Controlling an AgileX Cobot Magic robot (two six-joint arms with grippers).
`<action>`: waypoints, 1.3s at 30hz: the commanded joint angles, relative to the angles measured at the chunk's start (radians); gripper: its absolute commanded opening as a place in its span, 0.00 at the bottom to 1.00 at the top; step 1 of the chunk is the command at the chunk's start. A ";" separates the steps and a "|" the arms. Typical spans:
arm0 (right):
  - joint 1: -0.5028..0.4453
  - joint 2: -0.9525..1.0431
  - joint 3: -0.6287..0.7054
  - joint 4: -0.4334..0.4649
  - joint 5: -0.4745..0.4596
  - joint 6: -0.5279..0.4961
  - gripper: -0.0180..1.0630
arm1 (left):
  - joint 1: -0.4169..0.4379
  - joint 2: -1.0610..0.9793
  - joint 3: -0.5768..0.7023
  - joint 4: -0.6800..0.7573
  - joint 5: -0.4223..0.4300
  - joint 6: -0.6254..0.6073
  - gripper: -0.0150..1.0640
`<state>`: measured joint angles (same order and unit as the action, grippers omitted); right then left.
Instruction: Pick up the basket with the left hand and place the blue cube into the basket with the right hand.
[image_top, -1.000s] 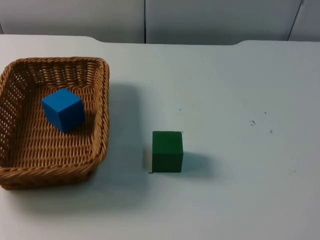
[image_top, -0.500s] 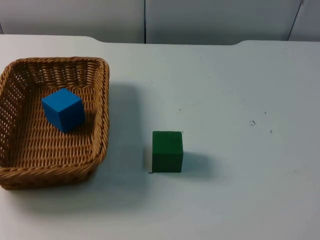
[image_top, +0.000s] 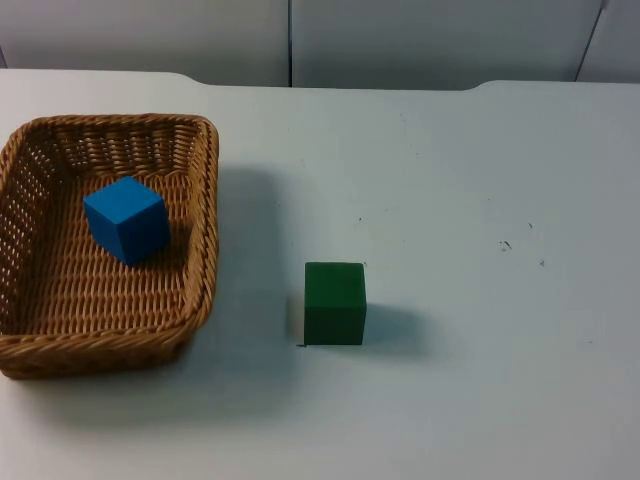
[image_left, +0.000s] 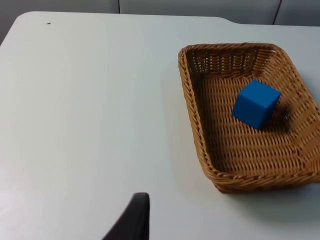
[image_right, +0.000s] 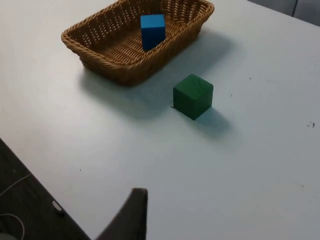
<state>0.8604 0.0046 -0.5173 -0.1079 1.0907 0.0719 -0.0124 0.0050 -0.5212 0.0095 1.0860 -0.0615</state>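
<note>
The left gripper (image_left: 134, 220) hangs above bare table well apart from the basket (image_left: 200, 130), one fingertip showing — whether open or closed I cannot tell. The right gripper (image_right: 131, 212) waits high, likewise unreadable. The blue cube (image_top: 126, 219) already sits inside the basket (image_top: 205, 240), away from the green cube (image_top: 335, 302) — the left arm looks nearer.

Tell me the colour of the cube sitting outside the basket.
Green cube; clearest in the top view.
</note>
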 joint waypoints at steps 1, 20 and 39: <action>0.000 -0.005 0.011 -0.008 -0.013 -0.008 0.95 | -0.002 -0.005 0.008 -0.002 -0.008 -0.010 0.98; 0.000 -0.005 0.011 0.001 -0.013 -0.019 0.95 | -0.002 -0.005 0.008 -0.002 -0.008 -0.010 0.99; 0.000 -0.005 0.011 0.008 -0.013 -0.014 0.95 | -0.002 -0.005 0.008 -0.002 -0.008 -0.010 0.99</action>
<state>0.8604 0.0046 -0.5173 -0.1024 1.0907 0.0623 -0.0124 0.0050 -0.5212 0.0095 1.0860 -0.0622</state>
